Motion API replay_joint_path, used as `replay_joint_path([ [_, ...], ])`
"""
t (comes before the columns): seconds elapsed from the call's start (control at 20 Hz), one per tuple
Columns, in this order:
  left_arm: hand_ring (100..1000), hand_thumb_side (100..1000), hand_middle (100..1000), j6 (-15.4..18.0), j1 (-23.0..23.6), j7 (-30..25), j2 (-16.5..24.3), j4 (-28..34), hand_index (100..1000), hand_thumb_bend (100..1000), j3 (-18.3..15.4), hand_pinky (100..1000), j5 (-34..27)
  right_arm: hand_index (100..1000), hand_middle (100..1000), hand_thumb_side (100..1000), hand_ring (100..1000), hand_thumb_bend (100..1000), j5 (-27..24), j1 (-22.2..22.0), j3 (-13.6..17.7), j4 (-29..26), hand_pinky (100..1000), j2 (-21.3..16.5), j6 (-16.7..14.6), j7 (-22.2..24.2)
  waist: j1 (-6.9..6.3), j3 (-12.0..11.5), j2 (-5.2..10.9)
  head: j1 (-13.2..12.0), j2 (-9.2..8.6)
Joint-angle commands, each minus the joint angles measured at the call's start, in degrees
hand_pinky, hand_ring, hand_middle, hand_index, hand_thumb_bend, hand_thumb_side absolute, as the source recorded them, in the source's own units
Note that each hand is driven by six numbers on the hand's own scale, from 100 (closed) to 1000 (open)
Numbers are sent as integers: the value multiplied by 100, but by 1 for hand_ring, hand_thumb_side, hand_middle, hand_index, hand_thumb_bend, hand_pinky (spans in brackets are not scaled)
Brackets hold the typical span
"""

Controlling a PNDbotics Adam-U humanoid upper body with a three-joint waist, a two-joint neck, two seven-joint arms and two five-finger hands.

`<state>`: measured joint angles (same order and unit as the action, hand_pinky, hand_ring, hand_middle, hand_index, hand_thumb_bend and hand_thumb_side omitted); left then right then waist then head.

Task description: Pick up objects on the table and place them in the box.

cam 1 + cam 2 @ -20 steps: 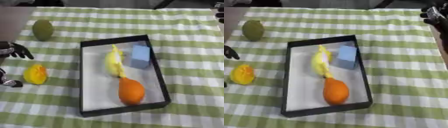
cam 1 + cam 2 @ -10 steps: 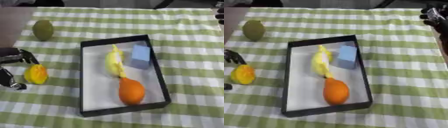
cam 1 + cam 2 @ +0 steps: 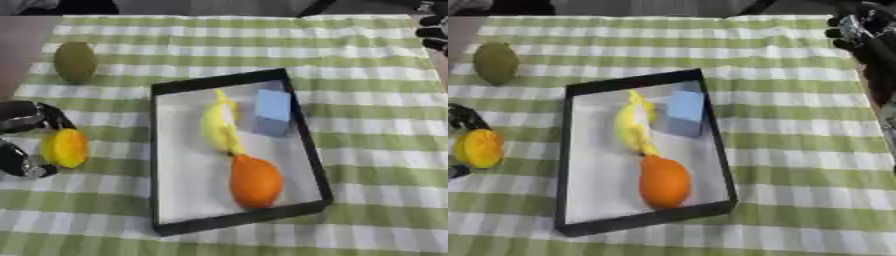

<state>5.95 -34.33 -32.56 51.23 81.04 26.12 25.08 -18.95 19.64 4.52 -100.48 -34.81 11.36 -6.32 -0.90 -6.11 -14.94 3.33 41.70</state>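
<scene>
Reaching stage of picking: left hand [image 3: 26, 142] with fingers apart around yellow fruit [image 3: 66, 147] left of box [image 3: 302, 131], not yet clamped; next, closing, lifting, carrying over the near wall.

No readable text, label, brand, number or sign appears on anything in view. The black box [image 3: 229, 80], the fruit inside it and the green-and-white checked tablecloth [image 3: 350, 60] carry no lettering that can be made out.
</scene>
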Motion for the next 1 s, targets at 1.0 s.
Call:
replay_joint_path([
  [1.0,690,100,615,-486,-144,1034,506,2037,592,100,-544,715,-507,813,702,522,786,100,-17,62,41,-52,884,-146,-20,50,-44,-13,151,119,30],
])
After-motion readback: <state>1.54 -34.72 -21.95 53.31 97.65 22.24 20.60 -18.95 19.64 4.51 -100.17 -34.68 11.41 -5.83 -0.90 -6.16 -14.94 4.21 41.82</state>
